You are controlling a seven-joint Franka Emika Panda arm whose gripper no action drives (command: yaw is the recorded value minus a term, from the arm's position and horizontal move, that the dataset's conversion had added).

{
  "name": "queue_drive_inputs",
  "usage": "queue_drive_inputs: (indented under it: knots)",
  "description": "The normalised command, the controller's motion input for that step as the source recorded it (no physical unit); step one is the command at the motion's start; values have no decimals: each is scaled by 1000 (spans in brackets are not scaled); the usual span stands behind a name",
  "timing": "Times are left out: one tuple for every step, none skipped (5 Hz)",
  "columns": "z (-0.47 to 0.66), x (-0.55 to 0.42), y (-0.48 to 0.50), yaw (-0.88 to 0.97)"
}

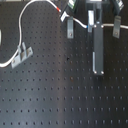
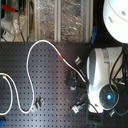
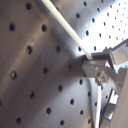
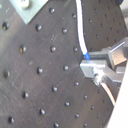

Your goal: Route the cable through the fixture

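The cable (image 1: 22,20) snakes limp across the perforated board (image 1: 60,95), blue band just by the gripper (image 4: 95,67), whose jaws pinch it there. It looks light, floppy and slick; the grey clip (image 1: 21,54) waits right against it.

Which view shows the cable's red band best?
The first exterior view: the red band stands out on the cable, away from the pincer. The second exterior view shows it smaller. Neither wrist view shows any red.
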Motion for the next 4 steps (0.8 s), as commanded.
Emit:
queue_drive_inputs:
  knots:
    - [0,-26,1,-543]
    - [-482,-212,-30,0]
    - [29,0,1,0]
    - [157,412,284,0]
